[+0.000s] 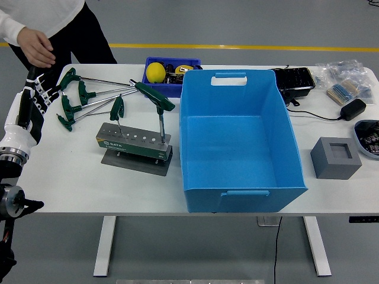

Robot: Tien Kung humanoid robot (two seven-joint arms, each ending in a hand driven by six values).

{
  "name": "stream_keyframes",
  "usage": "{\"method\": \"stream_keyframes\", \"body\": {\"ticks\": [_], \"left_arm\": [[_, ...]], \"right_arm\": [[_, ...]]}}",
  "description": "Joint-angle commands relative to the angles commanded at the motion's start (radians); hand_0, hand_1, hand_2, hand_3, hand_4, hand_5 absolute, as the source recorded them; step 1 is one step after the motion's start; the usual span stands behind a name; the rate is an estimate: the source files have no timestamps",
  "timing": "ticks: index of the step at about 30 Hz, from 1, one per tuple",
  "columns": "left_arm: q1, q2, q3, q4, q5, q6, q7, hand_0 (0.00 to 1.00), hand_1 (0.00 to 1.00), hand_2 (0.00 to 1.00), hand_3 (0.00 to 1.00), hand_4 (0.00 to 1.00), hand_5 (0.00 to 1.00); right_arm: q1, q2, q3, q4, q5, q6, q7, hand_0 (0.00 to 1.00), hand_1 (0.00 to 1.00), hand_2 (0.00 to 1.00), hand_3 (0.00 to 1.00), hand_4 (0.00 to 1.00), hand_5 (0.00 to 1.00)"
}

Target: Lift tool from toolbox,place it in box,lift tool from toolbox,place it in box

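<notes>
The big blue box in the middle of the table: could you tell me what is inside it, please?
The big blue box looks empty: only its bare blue floor and inner walls show. Its near wall hides a strip of the floor just behind it, so that part cannot be checked.

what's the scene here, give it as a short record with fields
left hand: raised at the table's far left edge, by the loose wrenches; grip unclear
right hand: not in view
tool stand: grey, left of the box, two green T-handle wrenches upright in it
loose wrenches: several lying on the table behind the stand
blue box: large, open, empty
small blue bin: behind, holds a yellow ball
grey block: right of the box
person: hand hanging above the far left corner
</notes>
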Motion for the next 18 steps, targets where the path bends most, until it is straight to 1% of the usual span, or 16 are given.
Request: {"method": "stream_keyframes", "body": {"ticks": [15,18], "left_arm": [[0.0,0.002,0.004,-0.001,0.005,0.001,0.0,0.902,0.864,0.961,0.857,0.956,0.998],[0.001,0.002,0.003,-0.002,0.025,-0.001,-0.004,0.906,0.866,0.962,0.857,0.966,0.998]], "right_arm": [[-0.002,0.0,-0.002,0.0,0.004,0.0,0.001,0.676,0.639,0.714,0.562,0.793,0.723],[-0.002,0.0,-0.005,0.0,0.008,0.001,0.001,0.676,0.638,0.714,0.562,0.791,0.721]]}}
